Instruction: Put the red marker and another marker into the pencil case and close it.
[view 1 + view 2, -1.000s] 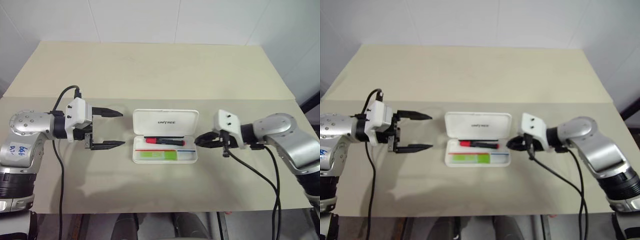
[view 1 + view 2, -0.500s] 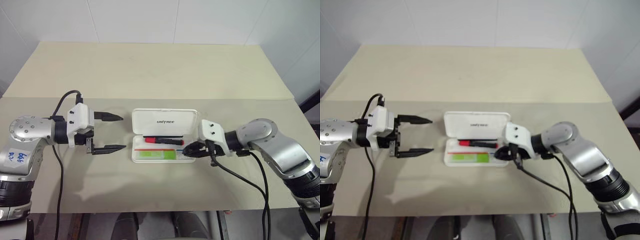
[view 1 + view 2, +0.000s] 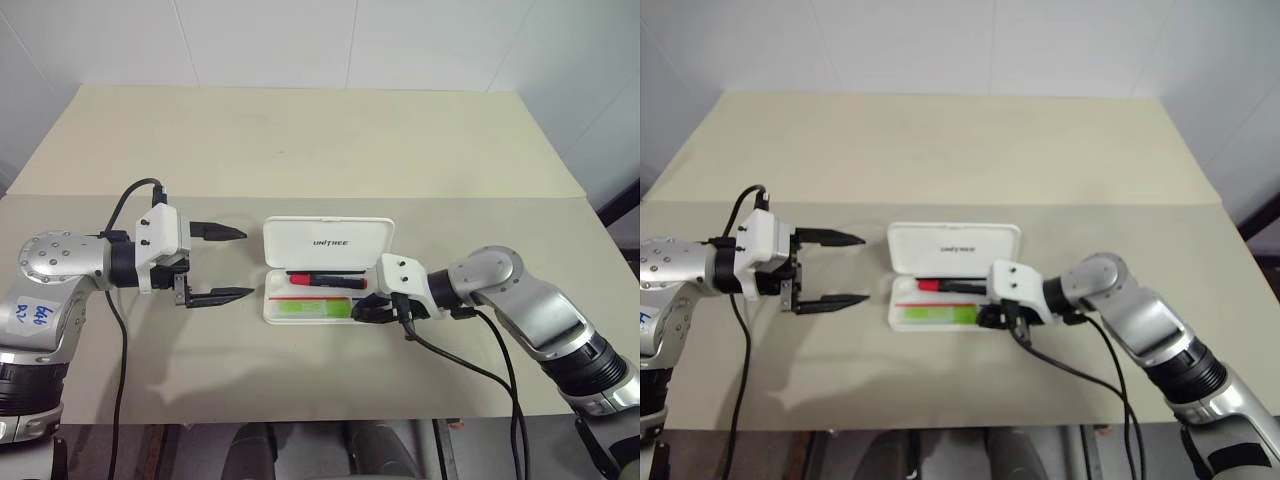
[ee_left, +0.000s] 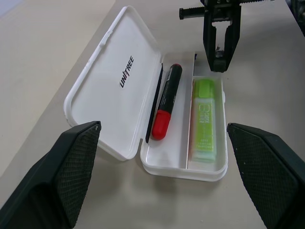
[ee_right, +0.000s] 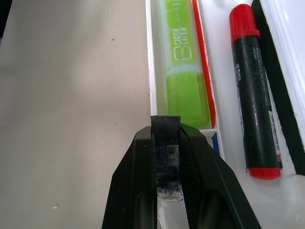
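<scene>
Looks like a robotics lab or test room: bare beige worktop (image 3: 300,150) pushed against plain white panelled walls (image 3: 300,40), nothing homely about, exposed black cables (image 3: 118,330) trailing from metal robot arms (image 3: 55,265) over it.

Pencil case (image 3: 328,270) sits mid-bench (image 3: 300,150), nearer front edge, lid laid back toward rear. In base: red marker (image 3: 327,281) behind, other marker (image 3: 314,309) in front compartment. Left end effector (image 3: 228,264) well left of case; right end effector (image 3: 368,311) at case's front-right corner.
</scene>
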`<state>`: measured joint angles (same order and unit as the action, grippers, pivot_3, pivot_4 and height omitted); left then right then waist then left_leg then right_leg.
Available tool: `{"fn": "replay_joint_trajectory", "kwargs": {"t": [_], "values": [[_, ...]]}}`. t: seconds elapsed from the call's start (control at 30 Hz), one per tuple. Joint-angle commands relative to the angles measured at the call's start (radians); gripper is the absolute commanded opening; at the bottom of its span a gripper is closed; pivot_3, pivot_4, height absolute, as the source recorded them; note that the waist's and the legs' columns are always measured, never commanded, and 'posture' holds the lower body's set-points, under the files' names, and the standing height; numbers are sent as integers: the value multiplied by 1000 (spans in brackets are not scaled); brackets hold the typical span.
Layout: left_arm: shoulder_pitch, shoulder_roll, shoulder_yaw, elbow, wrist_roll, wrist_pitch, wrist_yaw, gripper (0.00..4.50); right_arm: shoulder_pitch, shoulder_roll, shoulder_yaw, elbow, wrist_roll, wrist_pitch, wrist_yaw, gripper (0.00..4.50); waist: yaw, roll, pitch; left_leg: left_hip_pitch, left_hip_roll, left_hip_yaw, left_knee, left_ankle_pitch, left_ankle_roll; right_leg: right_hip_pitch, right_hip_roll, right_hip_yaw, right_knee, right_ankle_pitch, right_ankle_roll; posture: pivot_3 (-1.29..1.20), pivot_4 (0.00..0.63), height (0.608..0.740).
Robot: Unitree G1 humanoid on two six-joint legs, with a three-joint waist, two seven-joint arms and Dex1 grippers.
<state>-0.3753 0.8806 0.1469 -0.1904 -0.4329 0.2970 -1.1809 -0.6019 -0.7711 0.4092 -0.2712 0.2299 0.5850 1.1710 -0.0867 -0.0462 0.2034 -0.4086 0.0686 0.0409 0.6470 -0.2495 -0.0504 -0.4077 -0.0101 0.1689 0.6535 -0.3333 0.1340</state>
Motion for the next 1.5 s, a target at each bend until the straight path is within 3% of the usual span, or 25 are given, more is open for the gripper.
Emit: {"fn": "replay_joint_trajectory", "kwargs": {"t": [0.03,0.17,0.57,0.8,1.0,1.17,1.33,1.5], "values": [[8,8,31,-38,-23,-4,11,4500,-27,-6,-20,20,-23,-32,11,336,0,0,0,0,0,0,0,0,0,0,0,0,0,0,0,0,150,740],[-2,3,22,-33,-21,-9,14,4500,-40,-4,-28,42,-32,-49,20,336,1,0,0,0,0,0,0,0,0,0,0,0,0,0,0,0,150,740],[-31,0,13,-11,-17,-19,10,4500,-57,7,-53,82,-42,-103,41,4472,0,0,0,0,0,0,-1,0,0,-1,0,0,0,0,0,0,150,740],[-46,-2,1,10,-10,-31,0,4500,-44,52,-258,48,161,-161,82,4472,1,0,0,0,0,0,-1,0,0,-1,0,0,0,0,0,0,150,740],[-78,-11,-6,67,-7,-54,-14,4500,89,16,-477,-10,350,-219,159,4472,7,0,0,0,0,-1,-1,0,0,1,0,-1,-1,0,1,0,150,740],[-98,-5,13,124,-15,-56,-22,4500,141,-31,-594,9,411,-188,129,4472,1,0,0,0,0,-1,0,0,0,1,0,0,0,0,1,0,150,740],[-151,-10,19,190,-21,-61,-27,4500,212,-64,-634,40,352,-268,128,4472,1,0,0,2,0,-1,-1,0,0,2,1,0,0,0,1,0,150,740],[-181,-42,39,229,-54,-39,-8,3056,233,-65,-637,54,331,-293,101,4500,2,0,0,1,0,0,0,0,0,2,0,0,0,0,1,0,150,740]]}}
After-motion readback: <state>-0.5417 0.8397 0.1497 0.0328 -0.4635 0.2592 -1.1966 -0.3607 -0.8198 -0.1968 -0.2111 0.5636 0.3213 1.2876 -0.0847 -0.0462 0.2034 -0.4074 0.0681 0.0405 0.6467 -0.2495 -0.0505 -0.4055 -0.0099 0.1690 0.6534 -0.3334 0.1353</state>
